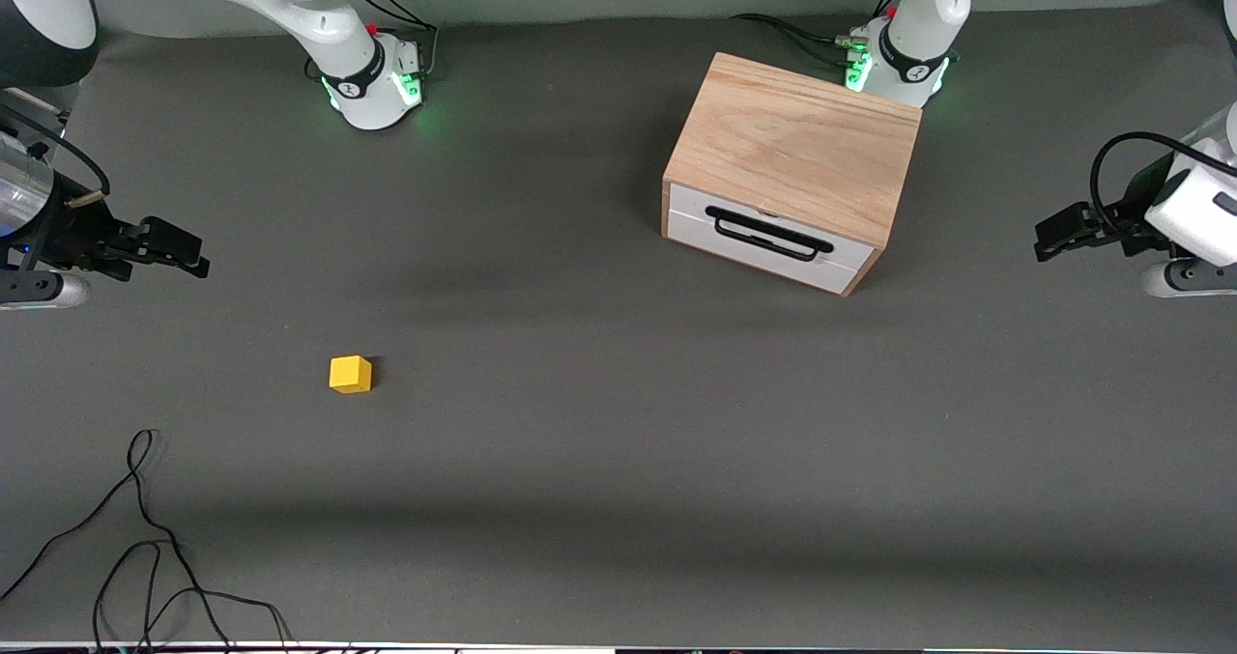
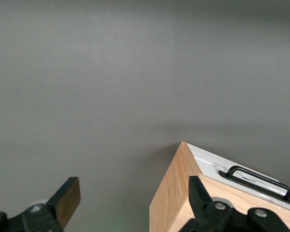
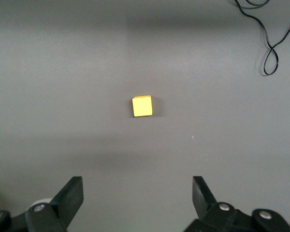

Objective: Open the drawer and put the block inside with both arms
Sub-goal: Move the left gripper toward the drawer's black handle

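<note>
On the table: wooden box (image 1: 794, 142) toward the left arm's end
Drawer (image 1: 768, 238): pushed in
Block (image 1: 350, 374): well apart, nearer the camera
Left gripper (image 1: 1049, 239): fingers spread, empty
Right gripper (image 1: 188, 253): fingers spread, empty

- The drawer (image 1: 773, 239) has a white front and a black wire handle (image 1: 769, 233). It sits shut in a light oak box (image 1: 794, 142) toward the left arm's end of the table, turned at a slight angle.
- The block (image 1: 350, 374), a small bright yellow cube, rests flat on the grey table toward the right arm's end, nearer the front camera than the box and well apart from it.
</note>
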